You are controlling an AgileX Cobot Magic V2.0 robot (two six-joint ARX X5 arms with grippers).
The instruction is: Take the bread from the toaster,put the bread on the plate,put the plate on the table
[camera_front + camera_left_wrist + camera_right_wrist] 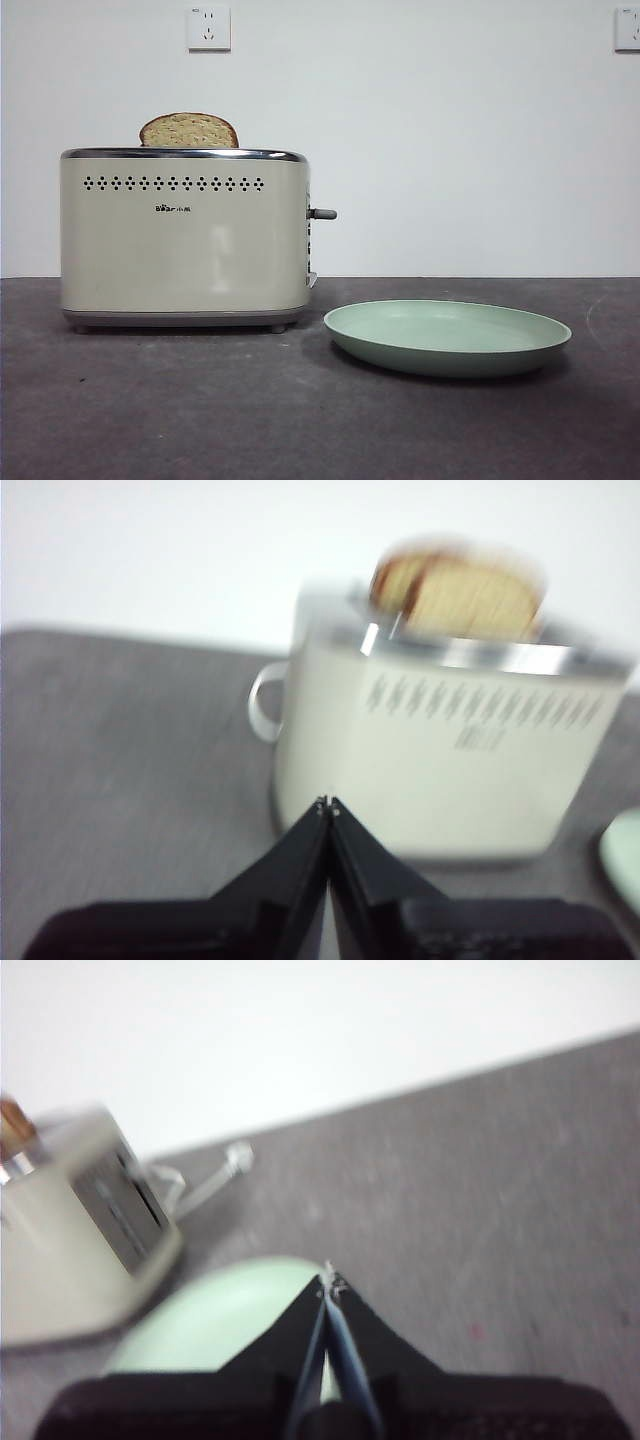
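Bread [189, 131] upright in toaster [185, 240] slot, domed top showing. Mint plate [447, 338] on desk [200, 420], just beside toaster's lever side. Left gripper [327, 805] and right gripper [328, 1278]: jaws closed, holding nothing.

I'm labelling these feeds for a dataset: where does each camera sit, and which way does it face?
Front view: low, at table height, looking level at the toaster, bread and plate; no robot part shows.
Left wrist view: above the table, facing the toaster; left gripper shut.
Right wrist view: over the plate, toaster off to one side; right gripper shut.
All three share the toaster and plate.
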